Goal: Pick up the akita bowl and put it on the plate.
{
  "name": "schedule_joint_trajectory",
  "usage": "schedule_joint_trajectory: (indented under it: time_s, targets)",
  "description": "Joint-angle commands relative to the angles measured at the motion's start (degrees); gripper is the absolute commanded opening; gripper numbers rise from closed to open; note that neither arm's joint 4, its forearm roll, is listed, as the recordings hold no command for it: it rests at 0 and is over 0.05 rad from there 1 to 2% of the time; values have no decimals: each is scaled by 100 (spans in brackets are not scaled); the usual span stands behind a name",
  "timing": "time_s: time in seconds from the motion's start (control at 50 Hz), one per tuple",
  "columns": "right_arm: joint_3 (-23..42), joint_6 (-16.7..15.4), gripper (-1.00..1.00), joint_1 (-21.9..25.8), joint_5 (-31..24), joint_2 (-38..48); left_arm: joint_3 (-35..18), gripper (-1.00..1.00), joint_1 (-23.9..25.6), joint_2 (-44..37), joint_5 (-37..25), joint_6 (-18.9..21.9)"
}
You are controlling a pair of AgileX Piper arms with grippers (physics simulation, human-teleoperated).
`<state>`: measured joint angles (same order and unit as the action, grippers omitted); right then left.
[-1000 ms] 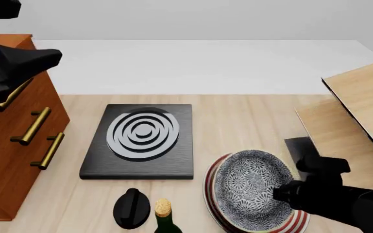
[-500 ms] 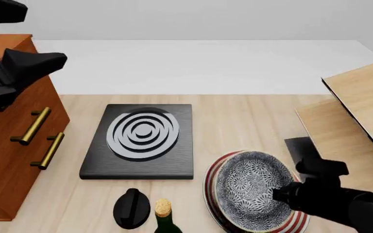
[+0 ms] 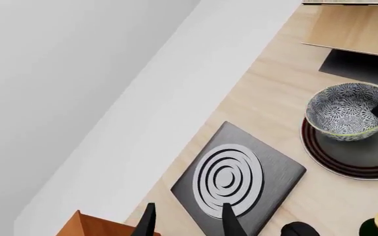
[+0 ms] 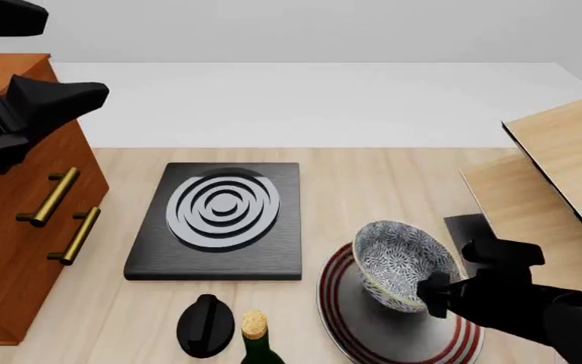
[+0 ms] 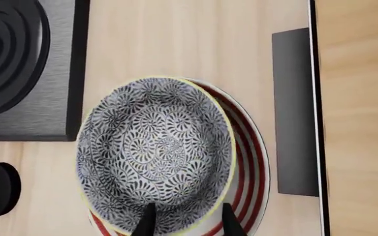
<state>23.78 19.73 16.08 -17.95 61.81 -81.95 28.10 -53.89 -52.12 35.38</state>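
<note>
Lifted and tilted since half a second ago, the akita bowl [image 4: 402, 264] now sits raised over the plate [image 4: 372, 334]. Left pincer [image 3: 187, 222] hangs open above the wooden cabinet [image 4: 28, 227]. Black square slab [image 4: 220, 220] mid-tabletop. Right pincer [image 5: 186, 216] grips the bowl's rim.

Simulated kitchen: wooden countertop [image 4: 372, 189], burner slab [image 4: 218, 220], drawer cabinet [image 4: 28, 227], corked bottle [image 4: 258, 334].
</note>
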Motion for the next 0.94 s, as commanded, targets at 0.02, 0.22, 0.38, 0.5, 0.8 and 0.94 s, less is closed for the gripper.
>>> schedule_joint_trajectory:
  time_s: [0.02,0.22,0.38,0.5,0.8,0.94]
  targets:
    - [108,-25,100,-17,-104,-39,550,100,191,24,-97,-158]
    - [825,-386,100,-192,-867,-407,472,100,202,22,-145,-144]
    - [1439,-673,100,-308,-1503,-768,420,100,179,57,-195,-140]
    - [1892,-928,100,-301,-1890,-1097,390,100,152,127,-245,-141]
    - [1512,-1472,100,-329,-1340,-2641,313,100,166,382,-329,-252]
    - [1564,-2204,100,-856,-1221,-3428,384,100,125,682,-322,-417]
